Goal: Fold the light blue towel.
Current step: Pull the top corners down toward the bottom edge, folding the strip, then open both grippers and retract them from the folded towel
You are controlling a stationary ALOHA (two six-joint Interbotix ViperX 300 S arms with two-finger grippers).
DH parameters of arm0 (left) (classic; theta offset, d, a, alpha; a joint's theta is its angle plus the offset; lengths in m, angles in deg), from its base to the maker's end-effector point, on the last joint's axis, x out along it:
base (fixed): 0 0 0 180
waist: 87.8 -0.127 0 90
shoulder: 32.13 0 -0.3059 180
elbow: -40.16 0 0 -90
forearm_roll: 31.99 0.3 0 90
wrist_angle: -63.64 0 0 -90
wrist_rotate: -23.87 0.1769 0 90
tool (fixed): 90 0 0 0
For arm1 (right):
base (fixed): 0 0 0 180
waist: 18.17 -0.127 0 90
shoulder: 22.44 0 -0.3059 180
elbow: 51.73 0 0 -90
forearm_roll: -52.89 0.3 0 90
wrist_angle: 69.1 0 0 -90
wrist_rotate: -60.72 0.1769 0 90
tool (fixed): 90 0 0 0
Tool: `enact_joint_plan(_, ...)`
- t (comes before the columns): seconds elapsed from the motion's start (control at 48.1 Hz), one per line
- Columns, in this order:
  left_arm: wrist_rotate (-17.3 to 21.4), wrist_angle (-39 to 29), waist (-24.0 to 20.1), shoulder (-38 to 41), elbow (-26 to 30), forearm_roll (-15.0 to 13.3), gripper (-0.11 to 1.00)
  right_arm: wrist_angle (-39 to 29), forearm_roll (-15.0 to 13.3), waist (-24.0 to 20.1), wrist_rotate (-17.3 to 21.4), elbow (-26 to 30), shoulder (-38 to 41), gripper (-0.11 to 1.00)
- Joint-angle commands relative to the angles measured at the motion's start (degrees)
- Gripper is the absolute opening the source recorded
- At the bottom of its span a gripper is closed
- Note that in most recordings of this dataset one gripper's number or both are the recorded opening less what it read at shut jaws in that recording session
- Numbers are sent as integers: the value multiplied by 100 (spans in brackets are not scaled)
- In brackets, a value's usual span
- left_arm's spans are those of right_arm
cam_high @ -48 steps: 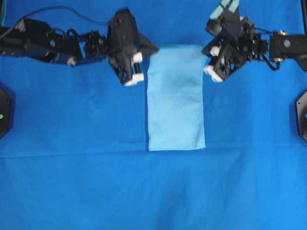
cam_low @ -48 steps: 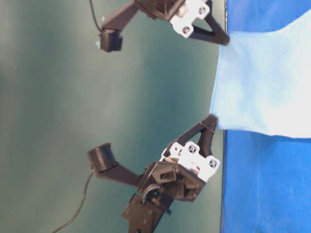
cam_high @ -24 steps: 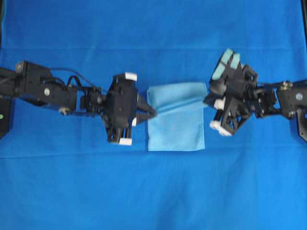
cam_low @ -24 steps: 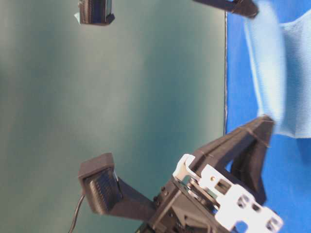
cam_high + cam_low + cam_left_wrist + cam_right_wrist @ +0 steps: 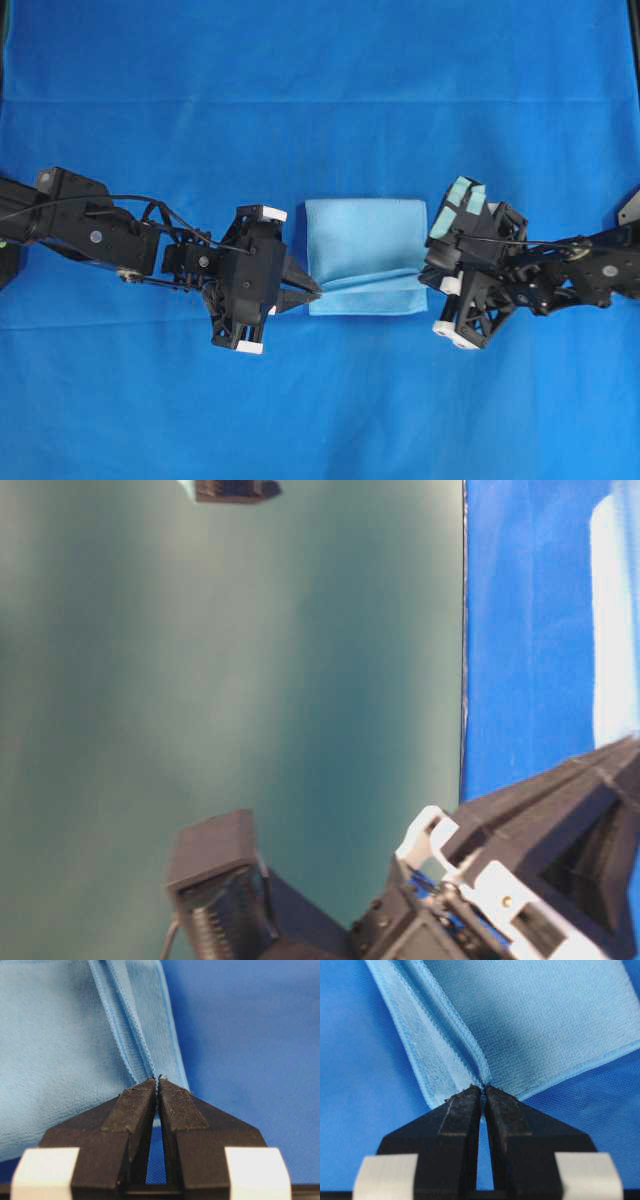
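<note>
The light blue towel [image 5: 365,250] lies folded over itself into a short rectangle at the middle of the dark blue cloth. My left gripper [image 5: 316,291] is shut on the towel's hemmed corner at its left side; the left wrist view shows the hem [image 5: 142,1050] pinched between the closed tips [image 5: 158,1081]. My right gripper [image 5: 426,276] is shut on the opposite corner at the right side; the right wrist view shows the towel [image 5: 530,1015] held in the tips [image 5: 483,1088]. The held top layer stops a little short of the towel's near edge. The towel shows as a pale strip [image 5: 612,610] in the table-level view.
The royal-blue background cloth [image 5: 320,100] covers the whole table. Both arms lie low on either side of the towel. A crease in the cloth runs across at about the towel's near edge. A dark green wall fills the table-level view.
Both grippers have carried the towel's far edge toward the near edge, doubling the long strip over itself. The arms have moved nearer and lower with it.
</note>
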Motion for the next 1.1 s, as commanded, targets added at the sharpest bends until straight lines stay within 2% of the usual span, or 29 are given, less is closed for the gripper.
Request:
enact_joint_plan(0.0, -9, -35, 70, 0, 18, -9, 4, -44, 26, -18, 53, -18, 62, 4)
enact_joint_plan(0.499, -18, 0, 158, 343, 9, -9, 5, 510, 18, -26, 62, 0, 431, 5)
enact_joint_plan(0.561, -18, 9, 158, 352, 26, -9, 12, 545, 18, -35, 62, 26, 439, 5)
enact_joint_plan(0.624, -18, 9, 158, 343, 44, -9, 26, 554, 26, -35, 62, 53, 448, 9)
enact_joint_plan(0.748, -9, 0, 158, 281, 88, -9, 59, 536, -9, -62, 9, 141, 422, 44)
enact_joint_plan(0.811, 9, -44, 158, 193, 88, -9, 69, 501, -70, -97, -35, 202, 343, 60)
enact_joint_plan(0.852, 9, -62, 158, 105, 79, -9, 70, 457, -114, -123, -53, 237, 255, 62)
enact_joint_plan(0.956, 44, -229, 158, -237, 18, -9, 67, 299, -220, -158, -123, 334, -44, 55)
enact_joint_plan(1.081, 88, -563, 158, -756, -35, -9, 66, -9, -352, -176, -255, 466, -527, 55)
